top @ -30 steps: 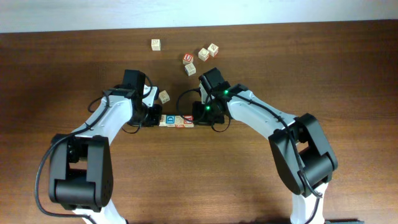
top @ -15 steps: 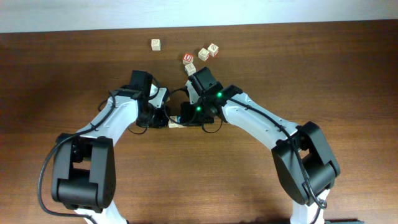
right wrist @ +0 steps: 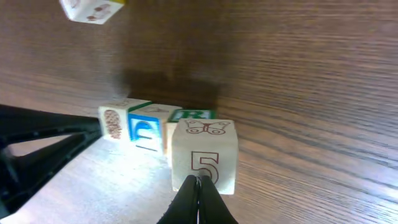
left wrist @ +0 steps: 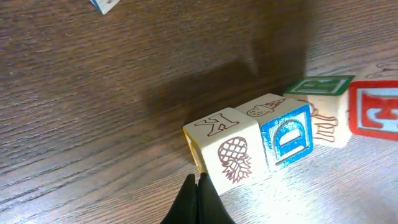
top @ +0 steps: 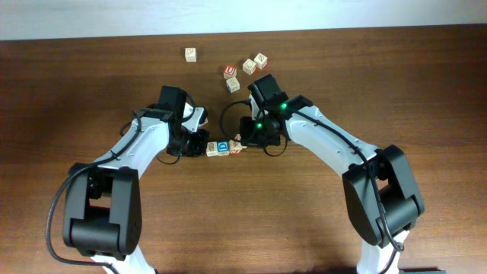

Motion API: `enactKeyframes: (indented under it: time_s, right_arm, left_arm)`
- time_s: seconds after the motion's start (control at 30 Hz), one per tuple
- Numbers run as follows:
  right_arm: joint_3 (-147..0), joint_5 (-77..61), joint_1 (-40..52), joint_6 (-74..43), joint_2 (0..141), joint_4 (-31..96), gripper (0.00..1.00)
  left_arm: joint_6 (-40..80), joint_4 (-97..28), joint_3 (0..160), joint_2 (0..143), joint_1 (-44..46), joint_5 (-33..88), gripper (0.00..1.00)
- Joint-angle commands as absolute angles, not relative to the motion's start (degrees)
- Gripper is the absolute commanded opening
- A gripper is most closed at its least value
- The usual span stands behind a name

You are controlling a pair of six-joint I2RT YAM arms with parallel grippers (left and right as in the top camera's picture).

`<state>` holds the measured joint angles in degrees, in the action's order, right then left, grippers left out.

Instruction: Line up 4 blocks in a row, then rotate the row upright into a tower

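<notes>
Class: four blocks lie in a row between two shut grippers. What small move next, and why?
Probably push the tips opposite ways to pivot the row: the left gripper sits at the pineapple block, the right gripper at the 5 block, its two ends.

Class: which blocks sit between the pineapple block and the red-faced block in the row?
Two: the blue D block, next to the pineapple block, then the green R block, beside the red-faced block. The left wrist view shows this.
</notes>
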<state>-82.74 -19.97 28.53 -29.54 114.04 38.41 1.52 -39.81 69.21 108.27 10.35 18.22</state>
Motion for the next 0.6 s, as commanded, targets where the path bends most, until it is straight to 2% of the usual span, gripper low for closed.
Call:
enactKeyframes:
  time_s: [0.0,0.47,0.57]
  right_arm:
    - [-83.35,-15.97,28.84,-29.15,113.25,39.38,0.05]
    - [-83.26,-12.47,28.71,-29.12,113.73,41.12,0.04]
    - [-83.26,-10.22,25.52,-28.05,113.73,42.70,0.04]
  left_arm:
    - [1.91,-39.79,70.11,108.64,10.13,19.29,0.00]
    - [1.89,-39.79,70.11,108.64,10.13,19.29,0.00]
    - [1.89,-39.94,70.11,108.64,10.13,19.29,0.00]
